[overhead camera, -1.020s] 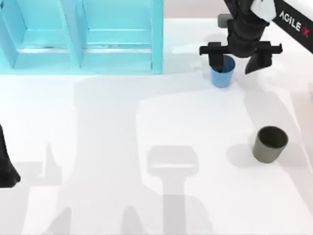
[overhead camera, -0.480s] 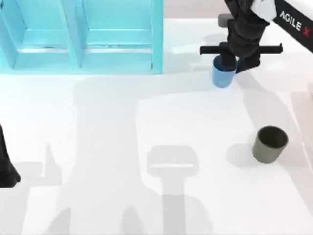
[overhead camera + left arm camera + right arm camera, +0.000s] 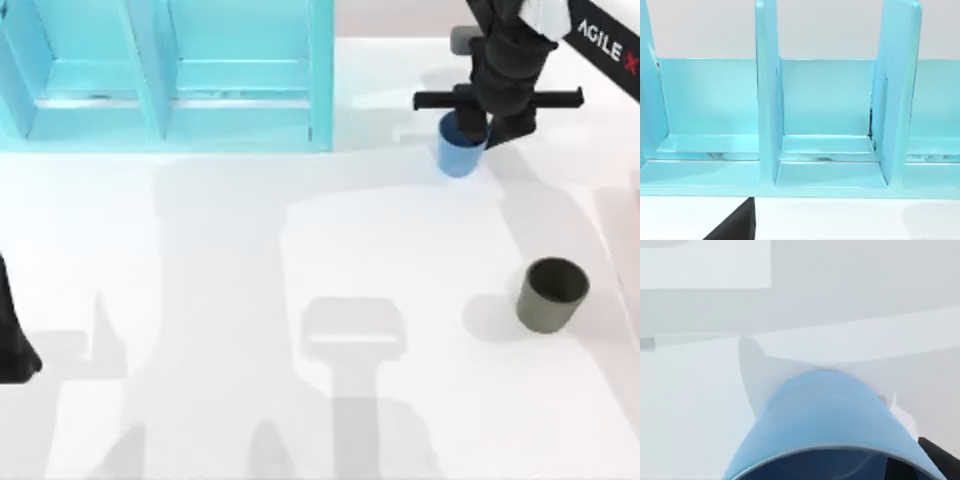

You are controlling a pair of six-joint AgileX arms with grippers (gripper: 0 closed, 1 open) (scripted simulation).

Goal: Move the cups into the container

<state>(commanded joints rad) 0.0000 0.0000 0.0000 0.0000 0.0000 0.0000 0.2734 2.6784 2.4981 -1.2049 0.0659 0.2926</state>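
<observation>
Right gripper [image 3: 478, 128] closed on the blue cup [image 3: 460, 157].
Arm reaches down at the table's [image 3: 300, 250] far right; smooth olive cup [image 3: 551, 295] stands nearer, apart; container [image 3: 170, 75] far left.

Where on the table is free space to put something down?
Free: the wide white table between the light blue compartment container and the olive-grey cylindrical cup. Crowded: top right, where the right gripper holds the bright blue cup.

Black right arm [image 3: 505, 60] with a flat crossbar, black panel lettered "AGILE X" (X red).
</observation>
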